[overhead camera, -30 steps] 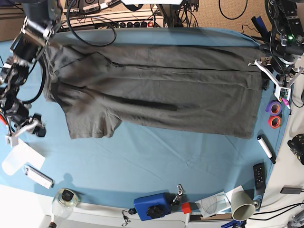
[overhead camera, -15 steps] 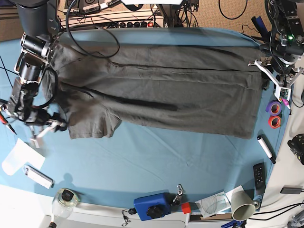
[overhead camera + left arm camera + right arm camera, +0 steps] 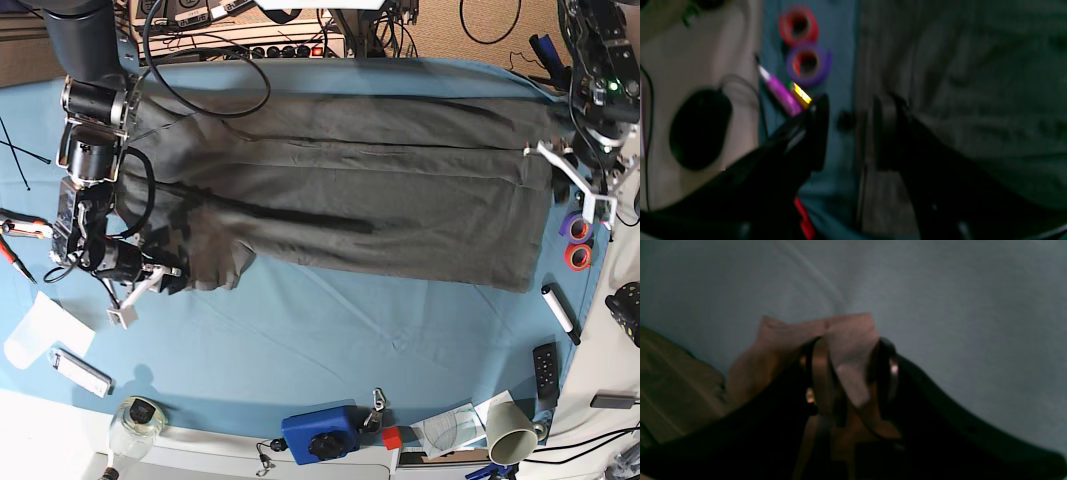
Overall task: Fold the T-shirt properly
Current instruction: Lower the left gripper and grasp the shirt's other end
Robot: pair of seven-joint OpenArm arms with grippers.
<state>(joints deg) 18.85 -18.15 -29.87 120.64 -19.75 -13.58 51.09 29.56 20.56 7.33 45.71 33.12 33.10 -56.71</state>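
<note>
The dark grey T-shirt (image 3: 340, 195) lies spread flat and wrinkled across the blue table cloth (image 3: 330, 330), its hem to the right and a sleeve (image 3: 205, 262) at the lower left. My right gripper (image 3: 145, 290) sits at that sleeve's lower left corner. In the right wrist view it (image 3: 851, 373) is open, with the sleeve corner (image 3: 813, 333) between its fingers. My left gripper (image 3: 572, 185) is at the hem on the right. In the left wrist view it (image 3: 850, 130) is open, straddling the edge of the shirt (image 3: 957, 83).
Red tape (image 3: 578, 256) and purple tape (image 3: 574, 226) lie beside the hem, with a marker (image 3: 560, 308) and remote (image 3: 545, 372) below. A blue box (image 3: 320, 433), paper cup (image 3: 510, 432) and jar (image 3: 140, 415) line the front edge. White paper (image 3: 40, 330) lies at the left.
The arm on the base view's left has swung in from the table's left edge, rightward and down to the sleeve's corner. The other gripper has shifted slightly at the hem.
</note>
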